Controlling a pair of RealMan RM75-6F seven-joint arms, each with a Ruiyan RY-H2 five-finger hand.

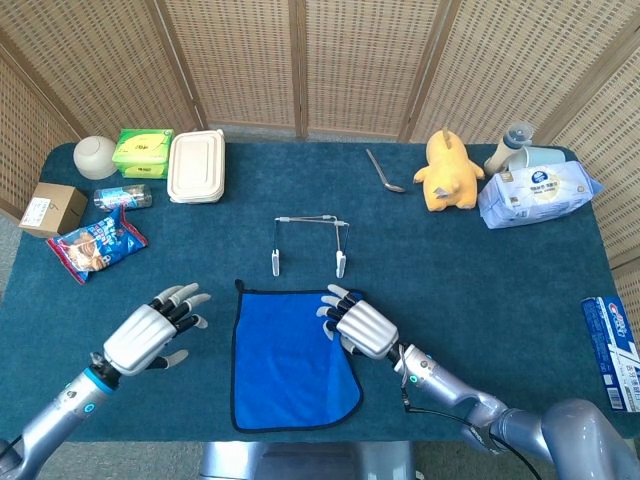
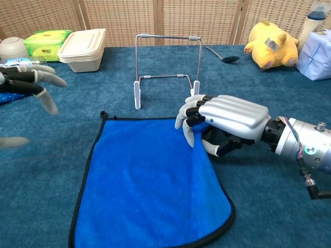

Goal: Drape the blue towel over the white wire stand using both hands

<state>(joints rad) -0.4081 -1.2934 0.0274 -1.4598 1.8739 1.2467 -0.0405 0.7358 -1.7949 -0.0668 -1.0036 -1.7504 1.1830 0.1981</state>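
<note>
My right hand (image 2: 222, 121) has the near-stand right corner of the blue towel (image 1: 292, 350) pinched, its fingers (image 2: 189, 116) curled over the cloth's edge with the thumb tucked beneath, so that corner is gathered up a little while the rest of the towel lies flat on the table (image 1: 480, 270), just in front of the white wire stand (image 1: 308, 240). My left hand (image 1: 150, 330) hovers off to the left of the towel, nearer me than the stand, fingers spread apart and holding nothing. I judge this to be the grasping step, half done: one corner is secured and the other is not. The next move, as I read it, calls for bringing my left hand across to the towel's corner with the small black loop (image 2: 103, 114), on the stand side, and closing on it, so both hands can lift that edge level and carry it up and over the stand's top bar (image 2: 166, 36). In the chest view my left hand is blurred and partly cut off by the frame's edge, so its exact pose there is hard to make out. I cannot see how much cloth my right thumb has under the fold, nor the stand's feet clearly from above.
</note>
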